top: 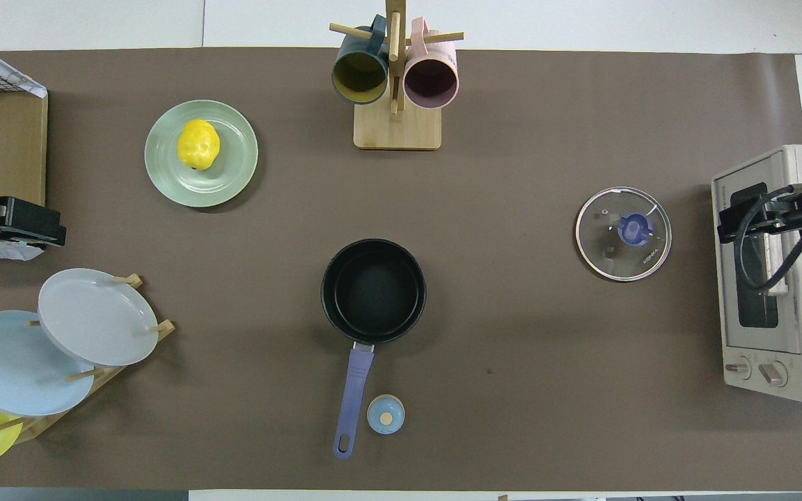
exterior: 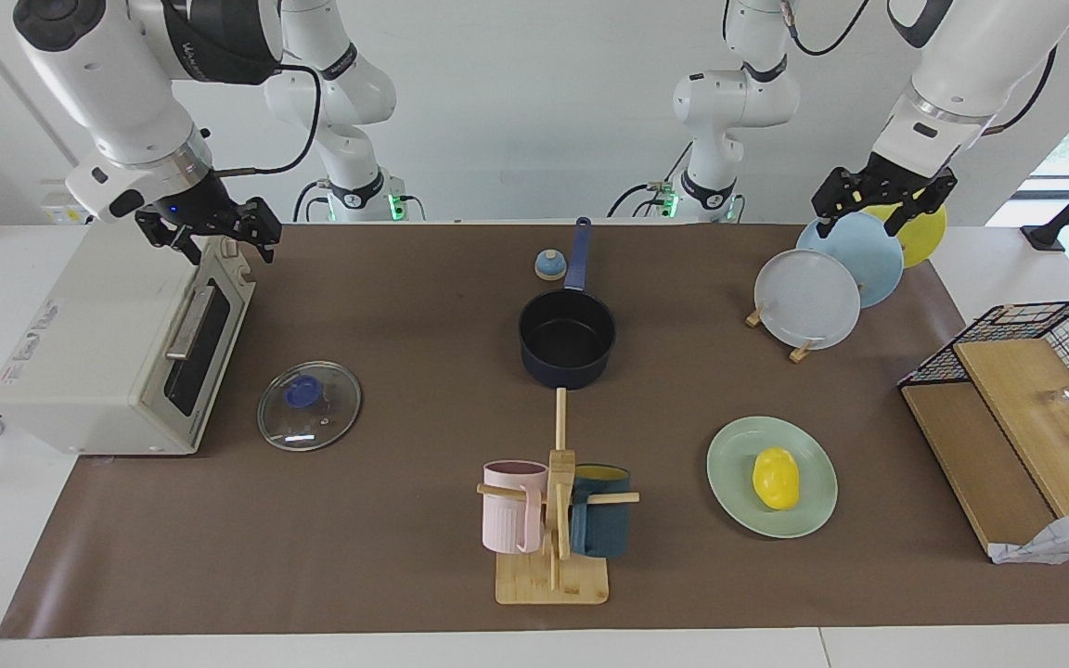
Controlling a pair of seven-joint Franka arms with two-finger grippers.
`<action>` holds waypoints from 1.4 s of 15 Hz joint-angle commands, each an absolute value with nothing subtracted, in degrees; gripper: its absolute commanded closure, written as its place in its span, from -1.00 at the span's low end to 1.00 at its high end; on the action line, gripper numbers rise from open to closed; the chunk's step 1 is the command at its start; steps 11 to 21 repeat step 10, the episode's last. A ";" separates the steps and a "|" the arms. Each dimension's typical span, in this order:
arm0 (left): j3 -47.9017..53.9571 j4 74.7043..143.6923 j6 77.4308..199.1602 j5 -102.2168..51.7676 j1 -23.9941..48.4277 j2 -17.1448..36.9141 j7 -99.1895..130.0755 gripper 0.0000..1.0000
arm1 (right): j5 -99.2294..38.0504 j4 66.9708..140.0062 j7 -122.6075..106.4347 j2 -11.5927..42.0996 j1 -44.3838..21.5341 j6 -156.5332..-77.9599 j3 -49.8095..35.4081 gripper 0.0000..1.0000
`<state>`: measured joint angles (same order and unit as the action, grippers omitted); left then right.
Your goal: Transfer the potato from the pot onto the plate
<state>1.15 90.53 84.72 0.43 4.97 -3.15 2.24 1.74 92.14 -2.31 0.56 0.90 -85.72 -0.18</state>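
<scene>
The left gripper [exterior: 876, 200] hangs fingers-down and spread wide, empty, over the racked plates [exterior: 839, 269]. The potato [exterior: 775, 478] lies on the plate [exterior: 729, 473], well apart from it; the pot [exterior: 567, 341] stands empty. The right gripper [exterior: 219, 237], also spread, hovers over the toaster oven [exterior: 108, 343].

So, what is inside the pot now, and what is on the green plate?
The pot shows only its bare black bottom; nothing lies in it. The potato rests on the plate, alone. The part of the plate under the potato is covered.
</scene>
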 commanded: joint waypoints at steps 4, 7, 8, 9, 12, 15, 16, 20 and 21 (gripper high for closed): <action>1.76 91.05 84.46 -0.26 4.04 -4.13 1.49 -1.00 | 1.05 92.81 -1.32 0.00 1.41 -85.87 -0.44 -1.00; 1.67 91.40 85.77 -1.49 3.96 -4.13 1.23 -1.00 | 1.05 92.81 -1.32 0.00 1.32 -85.87 -0.44 -1.00; 1.67 91.84 86.04 -1.49 3.96 -4.22 1.23 -1.00 | 1.05 92.81 -1.41 0.00 1.32 -85.96 -0.44 -1.00; 1.67 91.93 85.96 -1.49 4.04 -4.22 1.23 -1.00 | 1.05 92.81 -1.41 0.00 1.32 -85.87 -0.44 -1.00; 1.67 91.93 85.87 -1.49 4.04 -4.31 1.14 -1.00 | 1.05 92.81 -1.41 0.00 1.32 -85.87 -0.44 -1.00; 1.67 91.93 85.87 -1.49 4.04 -4.31 1.14 -1.00 | 1.05 92.81 -1.41 0.00 1.32 -85.87 -0.44 -1.00; 1.67 91.93 85.87 -1.49 4.04 -4.31 1.14 -1.00 | 1.05 92.81 -1.41 0.00 1.32 -85.87 -0.44 -1.00; 1.67 91.93 85.87 -1.49 4.04 -4.31 1.14 -1.00 | 1.05 92.81 -1.41 0.00 1.32 -85.87 -0.44 -1.00; 1.67 91.93 85.87 -1.49 4.04 -4.31 1.14 -1.00 | 1.05 92.81 -1.41 0.00 1.32 -85.87 -0.44 -1.00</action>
